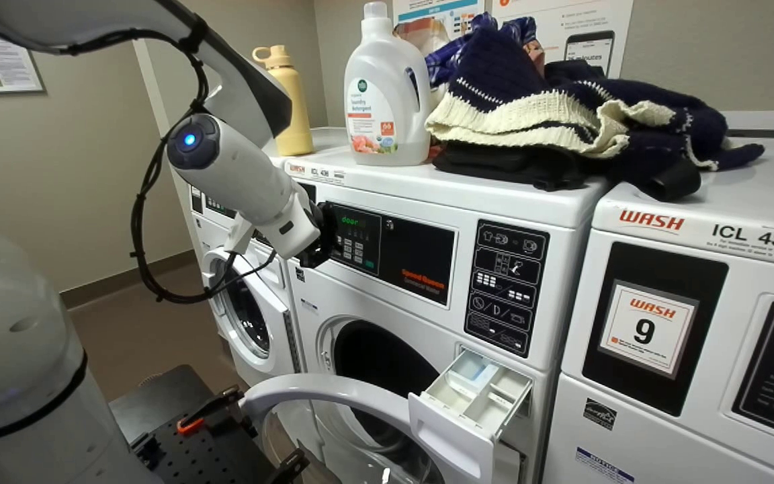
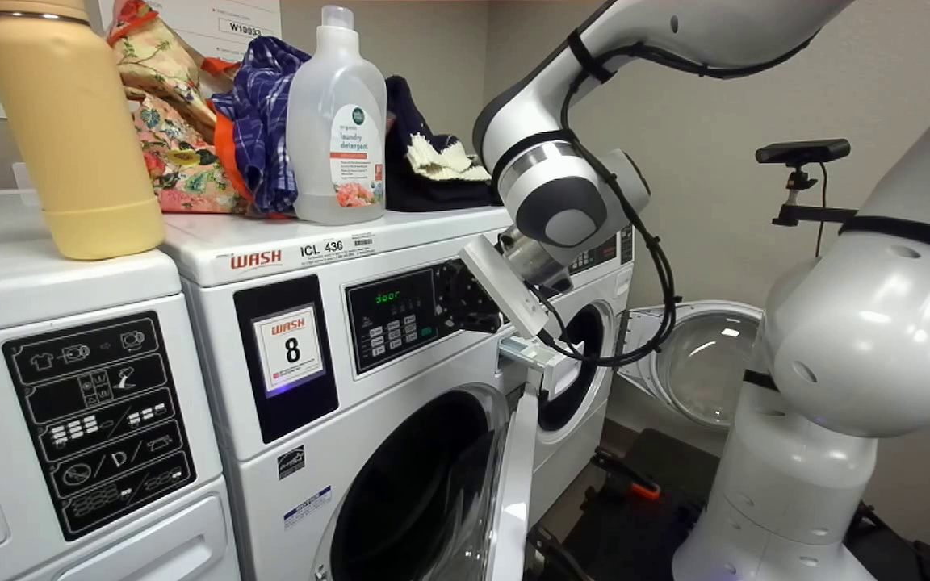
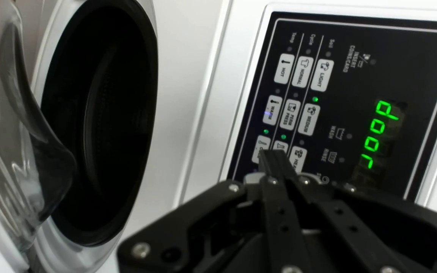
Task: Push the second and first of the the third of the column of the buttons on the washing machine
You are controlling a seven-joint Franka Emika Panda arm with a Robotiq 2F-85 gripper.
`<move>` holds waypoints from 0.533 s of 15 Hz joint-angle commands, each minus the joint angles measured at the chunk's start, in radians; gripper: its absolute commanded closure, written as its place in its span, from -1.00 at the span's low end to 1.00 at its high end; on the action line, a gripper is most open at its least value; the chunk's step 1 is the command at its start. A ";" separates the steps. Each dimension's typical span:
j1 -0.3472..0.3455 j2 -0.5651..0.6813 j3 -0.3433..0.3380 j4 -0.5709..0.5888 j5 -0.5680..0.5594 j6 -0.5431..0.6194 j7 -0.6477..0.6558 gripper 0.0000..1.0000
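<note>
Notice in the wrist view the gripper (image 3: 277,153), squeezed to a blunt point with nothing held, lined up over the second button (image 3: 280,145) in the third column of the buttons (image 3: 290,115). Read the green lamp (image 3: 283,137) beside that one as a likely sign of a press already registered, and the unlit lamp (image 3: 302,142) by the first button (image 3: 298,157) as a call to go there next. Shift toward the display (image 3: 379,132), rightward here but upward in reality, then centre carefully before pushing. Look in an exterior view at the washer (image 1: 420,319), with the buttons on its dark strip (image 1: 394,249), and at the gripper beside them, apparently short of contact; leave that clearance while crossing over, so as not to brush a neighbouring one. Beware the drawer (image 1: 451,440) and door (image 1: 326,384) jutting out below when backing away. Observe in an exterior view the slanted reach of the arm (image 2: 542,173); turn that into a square, straight push, brief and light, followed by a clean withdrawal before judging success by the lamp
</note>
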 commanded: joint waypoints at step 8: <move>-0.065 -0.010 0.020 0.016 0.148 -0.044 -0.045 0.97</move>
